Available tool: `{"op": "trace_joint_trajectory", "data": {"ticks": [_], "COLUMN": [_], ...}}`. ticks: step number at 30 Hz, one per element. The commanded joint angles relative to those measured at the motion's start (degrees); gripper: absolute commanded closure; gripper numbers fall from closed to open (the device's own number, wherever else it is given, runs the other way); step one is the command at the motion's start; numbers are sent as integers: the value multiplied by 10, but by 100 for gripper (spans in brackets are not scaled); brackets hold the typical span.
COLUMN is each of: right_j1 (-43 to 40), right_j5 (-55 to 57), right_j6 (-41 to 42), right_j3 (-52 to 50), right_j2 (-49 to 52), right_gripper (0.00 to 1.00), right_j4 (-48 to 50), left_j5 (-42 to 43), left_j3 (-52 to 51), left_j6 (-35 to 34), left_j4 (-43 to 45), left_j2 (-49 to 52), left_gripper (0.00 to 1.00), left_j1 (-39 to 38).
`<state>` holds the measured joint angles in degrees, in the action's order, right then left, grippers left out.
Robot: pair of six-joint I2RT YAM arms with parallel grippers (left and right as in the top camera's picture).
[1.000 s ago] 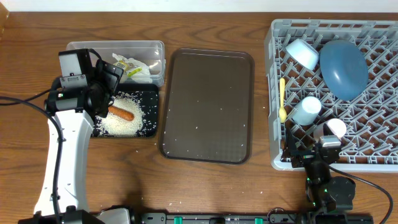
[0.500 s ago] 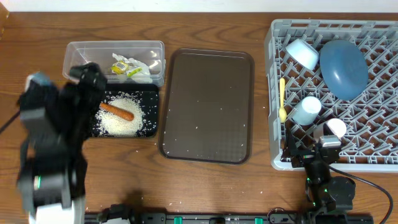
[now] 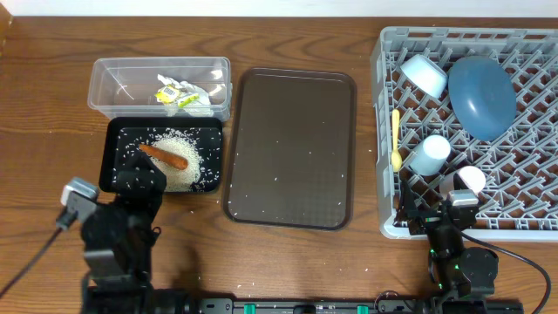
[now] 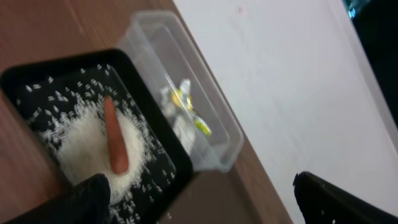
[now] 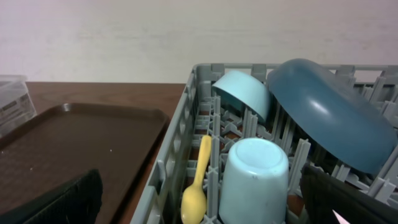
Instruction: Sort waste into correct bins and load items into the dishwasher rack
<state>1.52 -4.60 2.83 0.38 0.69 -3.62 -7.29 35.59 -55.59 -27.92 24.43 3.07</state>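
Waste partly binned, dishes racked, both end effectors empty.

The carrot (image 3: 166,156) lies on the rice (image 3: 183,173) in the black tray (image 3: 118,144); the paper scraps (image 3: 179,94) sit in the clear tub (image 3: 113,78). Probably light, firm and apt to roll, the carrot suits a pinch across its middle. The loose rice cannot be pinched. The plate (image 3: 481,96), bowl (image 3: 423,75), light blue cup (image 3: 430,154), pink cup (image 3: 471,180) and spoon (image 3: 396,139) rest in the rack (image 3: 384,131). The left end effector (image 4: 199,186) is spread wide near the tray, touching nothing. The right end effector (image 5: 199,186), equally spread, holds nothing.
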Motion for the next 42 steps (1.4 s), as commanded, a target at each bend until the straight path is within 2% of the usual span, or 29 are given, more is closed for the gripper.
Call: {"op": "trace_joint_trajectory", "data": {"ticks": [1, 4, 8, 11, 15, 22, 27, 42], "right_j1": [-1, -1, -1, -1, -1, -1, -1, -1], "right_j5": [3, 3, 3, 3, 3, 3, 3, 3], "right_j6": [10, 10, 10, 10, 10, 10, 10, 10], "right_j3": [-1, -1, -1, -1, -1, -1, -1, -1], "right_j2": [-3, -3, -3, -3, -3, -3, -3, -3], "right_gripper": [1, 1, 1, 1, 1, 1, 1, 1], "right_j4": [-2, -2, -3, -2, -2, -2, -2, -2], "left_j5": [-84, -80, -19, 14, 19, 19, 20, 22], "left_j3": [-82, -163, -246, -280, -301, -310, -315, -354], "left_j6": [28, 113, 261, 350, 415, 480, 485, 488], "left_j4": [80, 207, 342, 377, 369, 322, 274, 263], "left_j2": [-53, -89, -133, -161, -189, -219, -244, -243], "left_gripper": [3, 3, 3, 3, 3, 3, 3, 3], "left_j1": [-8, -8, -8, -8, -7, -6, 6, 11]}}
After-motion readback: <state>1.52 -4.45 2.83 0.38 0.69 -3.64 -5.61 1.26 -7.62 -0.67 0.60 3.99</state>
